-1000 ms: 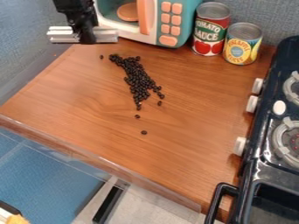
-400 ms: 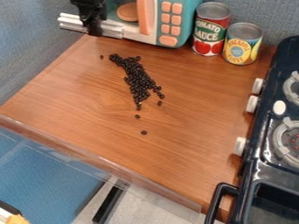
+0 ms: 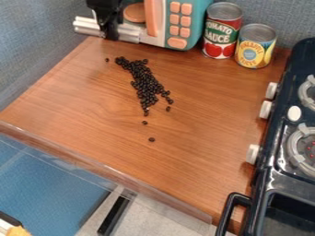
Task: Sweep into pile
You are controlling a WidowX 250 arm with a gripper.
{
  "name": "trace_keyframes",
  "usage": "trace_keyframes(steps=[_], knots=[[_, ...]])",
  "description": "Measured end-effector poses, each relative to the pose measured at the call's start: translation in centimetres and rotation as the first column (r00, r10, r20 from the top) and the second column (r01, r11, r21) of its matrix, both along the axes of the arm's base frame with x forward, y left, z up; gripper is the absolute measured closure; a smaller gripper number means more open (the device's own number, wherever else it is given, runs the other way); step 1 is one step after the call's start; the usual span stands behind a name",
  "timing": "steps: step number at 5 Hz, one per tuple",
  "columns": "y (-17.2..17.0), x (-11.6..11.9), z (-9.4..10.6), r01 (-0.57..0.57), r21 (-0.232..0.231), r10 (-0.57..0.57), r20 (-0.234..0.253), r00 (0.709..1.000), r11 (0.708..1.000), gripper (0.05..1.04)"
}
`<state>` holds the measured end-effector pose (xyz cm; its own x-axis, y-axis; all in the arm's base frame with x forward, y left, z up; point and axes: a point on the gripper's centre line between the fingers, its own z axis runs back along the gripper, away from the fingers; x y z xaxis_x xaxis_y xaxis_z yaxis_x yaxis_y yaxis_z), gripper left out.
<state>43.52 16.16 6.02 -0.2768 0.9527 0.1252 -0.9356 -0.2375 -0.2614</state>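
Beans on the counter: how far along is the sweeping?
Partly done: most of the beans lie in one long, uneven heap. In hand is a pale bar, held by the gripper near the toy microwave, away from the beans. Left, it seems: gathering the strays, one past the heap's far end and a few at its near end, and rounding the heap.

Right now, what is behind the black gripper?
Behind the gripper, part of the teal toy microwave shows, with an orange disc inside, and blue wall at picture left. Whatever lies directly behind the gripper and its silvery bar is covered.
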Motion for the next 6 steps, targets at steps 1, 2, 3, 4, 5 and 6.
trace_keyframes(steps=[1,2,3,4,5,6], knots=[[0.0,0.5,-0.8,-0.014,0.012,0.014,-0.017,1.0,1.0,0.7],[-0.4,1.1,-1.4,-0.039,0.015,0.04,-0.025,0.999,0.999,0.7],[-0.2,1.7,-1.6,-0.079,0.014,0.08,-0.021,0.997,0.997,0.7],[0.0,2.2,-2.2,-0.111,0.008,0.112,-0.029,0.993,0.994,0.7],[0.1,2.3,-2.5,-0.149,0.004,0.149,-0.034,0.988,0.989,0.7],[0.1,2.3,-3.1,-0.159,0.004,0.159,-0.043,0.986,0.987,0.7]])
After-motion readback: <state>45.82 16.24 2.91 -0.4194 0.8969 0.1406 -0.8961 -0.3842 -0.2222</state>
